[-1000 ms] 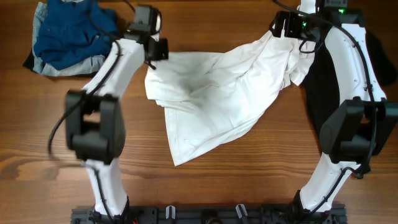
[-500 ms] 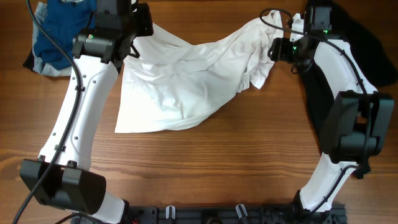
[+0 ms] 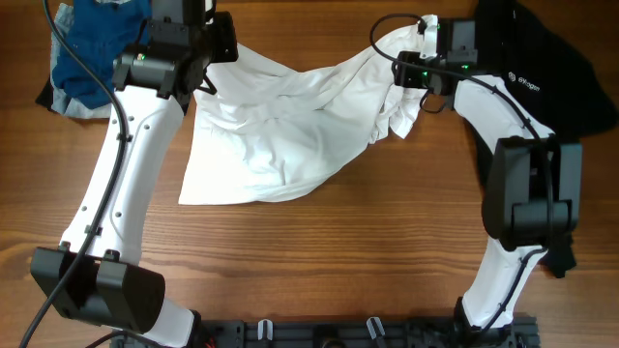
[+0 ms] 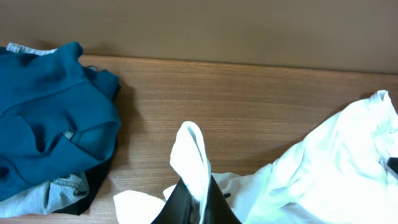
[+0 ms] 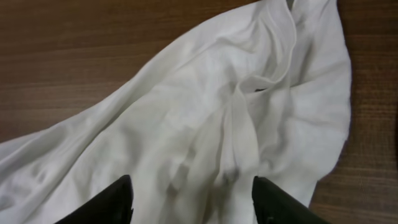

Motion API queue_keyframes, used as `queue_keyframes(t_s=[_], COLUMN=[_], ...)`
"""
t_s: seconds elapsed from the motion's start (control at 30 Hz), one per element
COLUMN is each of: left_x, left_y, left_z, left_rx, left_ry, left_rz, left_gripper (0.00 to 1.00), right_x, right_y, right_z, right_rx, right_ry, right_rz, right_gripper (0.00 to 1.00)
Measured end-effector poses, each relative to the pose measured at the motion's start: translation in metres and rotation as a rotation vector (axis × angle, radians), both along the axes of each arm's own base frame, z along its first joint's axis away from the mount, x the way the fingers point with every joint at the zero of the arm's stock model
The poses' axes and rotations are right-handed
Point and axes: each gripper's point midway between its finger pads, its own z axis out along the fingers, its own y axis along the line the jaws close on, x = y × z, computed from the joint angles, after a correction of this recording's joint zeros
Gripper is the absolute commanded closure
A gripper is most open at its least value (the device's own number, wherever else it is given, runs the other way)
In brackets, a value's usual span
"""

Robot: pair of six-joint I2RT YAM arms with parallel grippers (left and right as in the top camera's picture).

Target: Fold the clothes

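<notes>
The clothes in hand are a white T-shirt, lying crumpled across the back of the table. My left gripper is at its upper left corner. In the left wrist view this gripper is shut on a fold of the white fabric that sticks up between the jaws. My right gripper hovers over the shirt's bunched right end. In the right wrist view its fingers stand wide apart and open, with wrinkled white cloth beneath and nothing pinched.
A blue garment lies on pale-blue and dark ones at the back left corner, also seen as a blue heap in the left wrist view. A black shirt with a small white logo lies at the back right, under the right arm.
My left gripper has pulled the shirt's corner left and toward the back, spreading the shirt. The right gripper has moved left along the back over the shirt's right end.
</notes>
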Motion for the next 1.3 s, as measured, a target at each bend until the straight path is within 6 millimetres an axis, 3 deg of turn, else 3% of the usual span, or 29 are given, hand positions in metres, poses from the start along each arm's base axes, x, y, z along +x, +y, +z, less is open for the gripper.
queue_keyframes(t_s=[0.17,0.33,0.6,0.63,0.73,0.9,1.0,1.07,1.17,1.23,1.3], left_x=[0.0,0.0,0.0,0.0,0.0,0.0,0.0,0.0,-0.002,-0.003,-0.003], left_y=[0.0,0.0,0.0,0.0,0.0,0.0,0.002,0.006,0.017,0.024,0.034], left_z=[0.0,0.0,0.0,0.0,0.0,-0.001,-0.001,-0.001,-0.005,-0.007,-0.008], left_rx=[0.0,0.0,0.0,0.001,0.001,0.001,0.003,0.004,0.01,0.012,0.013], left_ry=[0.001,0.002,0.002,0.003,0.003,0.003,0.003,0.005,0.025,0.037,0.044], left_rz=[0.0,0.0,0.0,0.0,0.0,0.0,0.006,0.014,0.037,0.051,0.071], left_gripper=[0.96,0.96,0.96,0.96,0.96,0.96,0.96,0.96,0.96,0.96,0.96], right_x=[0.003,0.007,0.008,0.008,0.008,-0.003,-0.02,-0.035,-0.077,-0.111,-0.142], right_y=[-0.011,-0.012,-0.011,-0.011,-0.011,-0.013,-0.017,-0.024,-0.044,-0.055,-0.063], right_z=[-0.023,-0.028,-0.044,-0.047,-0.053,-0.055,-0.038,-0.001,0.06,0.084,0.095], right_rx=[-0.011,-0.001,0.005,0.005,0.007,0.004,0.0,0.001,0.007,0.008,0.006], right_ry=[0.027,0.019,0.034,0.039,0.048,0.097,0.148,0.153,0.191,0.249,0.322], right_rz=[-0.047,-0.062,-0.067,-0.067,-0.07,-0.074,-0.081,-0.093,-0.14,-0.171,-0.193], right_gripper=[0.45,0.64,0.65,0.69,0.96,0.96,0.96,0.96,0.96,0.96,0.96])
